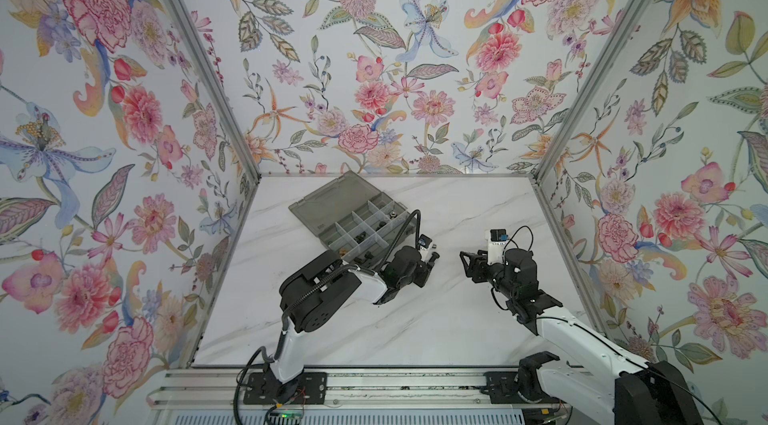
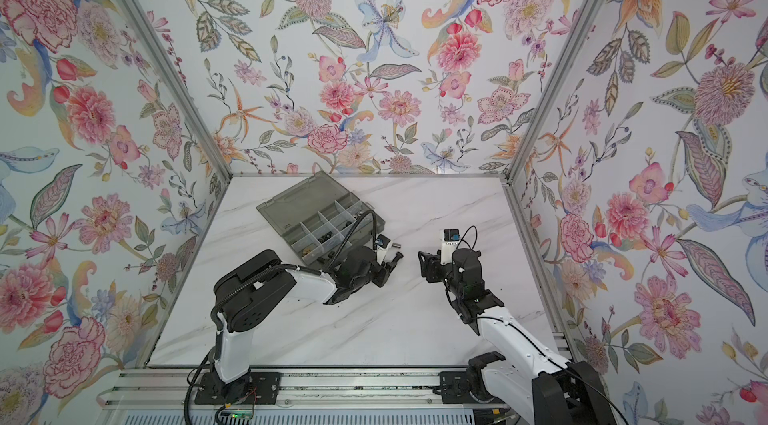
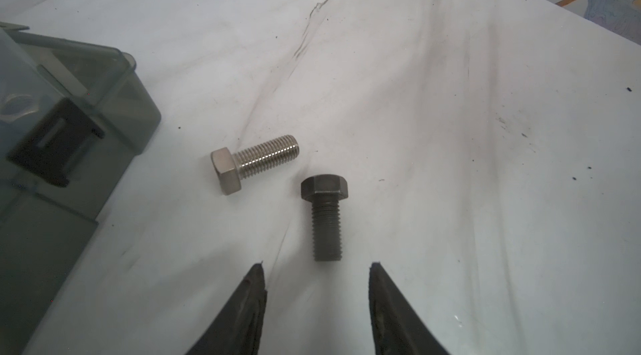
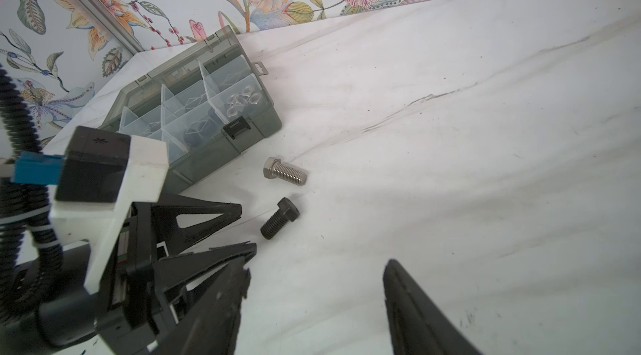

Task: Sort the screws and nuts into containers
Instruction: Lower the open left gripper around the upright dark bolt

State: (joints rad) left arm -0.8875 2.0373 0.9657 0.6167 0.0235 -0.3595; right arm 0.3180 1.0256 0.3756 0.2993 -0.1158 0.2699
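We've got left gripper [image 3: 316, 265] partway apart, right gripper [image 4: 319, 264] spread, both empty. Risk: dark metal hex-head bolt [image 3: 326, 221] rolls away w/ shallow pinch.

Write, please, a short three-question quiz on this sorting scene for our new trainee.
1. True or false: the silver bolt and the black bolt both lie on the table, outside the organizer box.
2. Which bolt lies nearest the open left hand, with its shank end towards the fingertips? A) the silver bolt B) the black bolt C) neither
3. Fill in: the right hand is open and holds ____.
Key: 1 true; 2 B; 3 nothing.
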